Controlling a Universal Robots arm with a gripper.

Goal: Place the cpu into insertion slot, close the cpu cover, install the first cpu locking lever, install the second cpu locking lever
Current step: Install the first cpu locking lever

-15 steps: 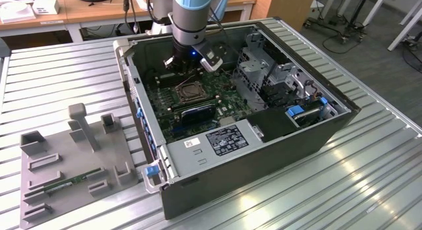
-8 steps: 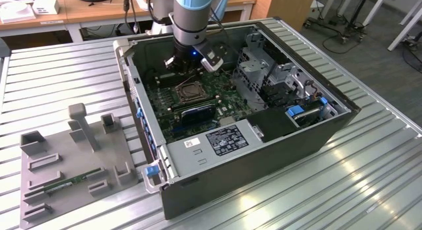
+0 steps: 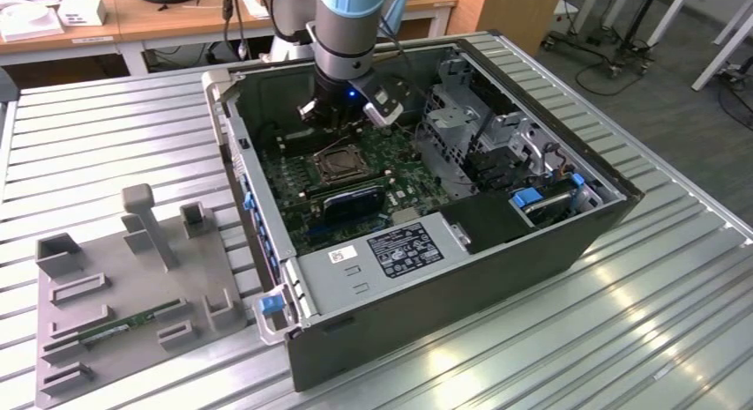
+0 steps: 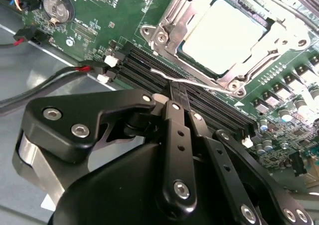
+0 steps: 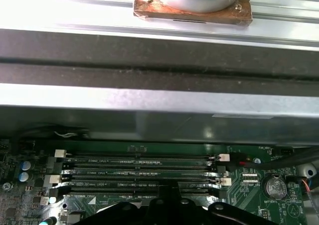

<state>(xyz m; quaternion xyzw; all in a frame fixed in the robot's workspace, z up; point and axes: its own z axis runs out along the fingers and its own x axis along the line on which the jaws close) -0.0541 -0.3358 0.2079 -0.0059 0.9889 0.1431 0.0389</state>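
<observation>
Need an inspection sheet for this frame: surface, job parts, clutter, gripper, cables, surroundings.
Surface: slatted metal table carrying the open computer case.
Job's things: cpu sits in the insertion slot, with the cpu cover down over its edges. A thin locking lever runs beside the socket; cannot tell whether it is latched.
Clutter: grey fixture tray holding a memory stick.
Gripper: gripper shut, tips at the lever, over the memory slots.
Cables: black leads with black plugs at the board edge.
Surroundings: wooden desks behind.
</observation>
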